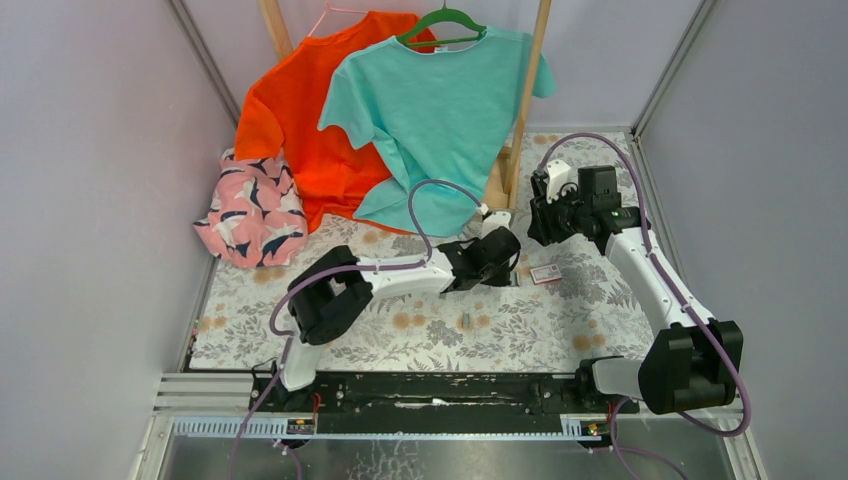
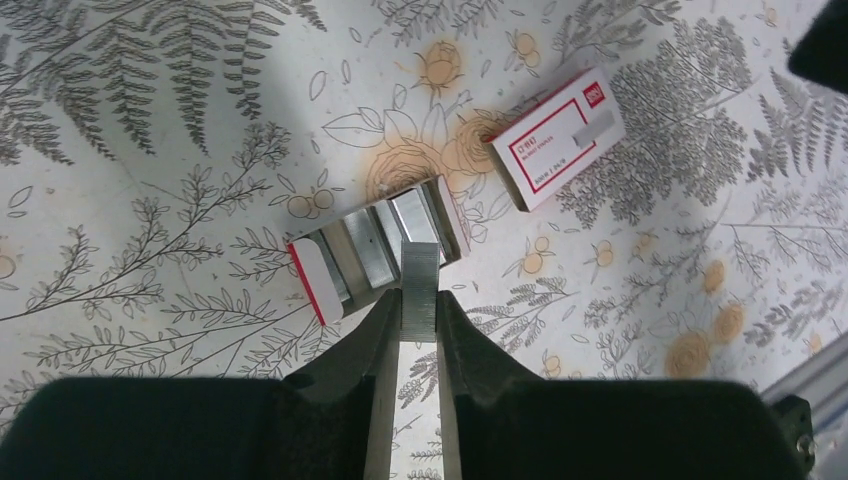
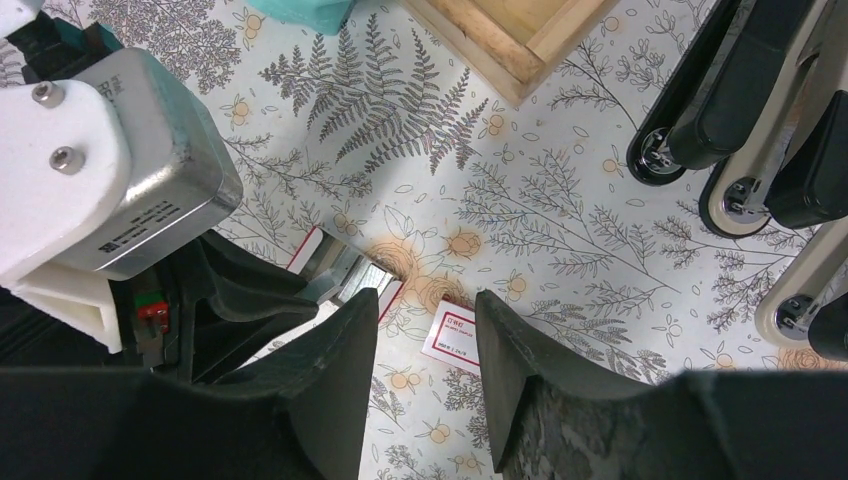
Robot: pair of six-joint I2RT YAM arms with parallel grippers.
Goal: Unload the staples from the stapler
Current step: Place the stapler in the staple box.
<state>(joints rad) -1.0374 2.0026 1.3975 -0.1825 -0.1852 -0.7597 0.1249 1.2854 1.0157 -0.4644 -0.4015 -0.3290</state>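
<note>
Staples (image 2: pixel 420 270), joined in one short silvery strip, are held upright between the fingers of the left gripper (image 2: pixel 420 310), whose jaws are closed to a narrow gap and clamped on the strip's lower half. The strip's far end is seen over the near edge of one small white tray (image 2: pixel 318 275) with red ends, which lies on the flower-patterned table (image 2: pixel 150 150). Whether strip and tray touch cannot be told. More silvery blocks are seen in the tray, at least two, but their exact count cannot be made out. One white-and-red box sleeve (image 2: pixel 560 140) lies near the tray, apart from it.

The right gripper (image 3: pixel 425 300) is held above the same spot with its jaws about half open, and nothing is gripped between them.

Two shirts are hung at the back, one orange shirt (image 1: pixel 300 130) and one teal shirt (image 1: pixel 440 110), and one pink patterned cloth (image 1: pixel 250 210) is bunched beside them. In the top view the tray is hidden behind the left gripper. One small grey thing (image 1: pixel 465 320) on the table is too small to be named, and black and beige staplers with small metal plates are cut off at the right wrist view's edge
</note>
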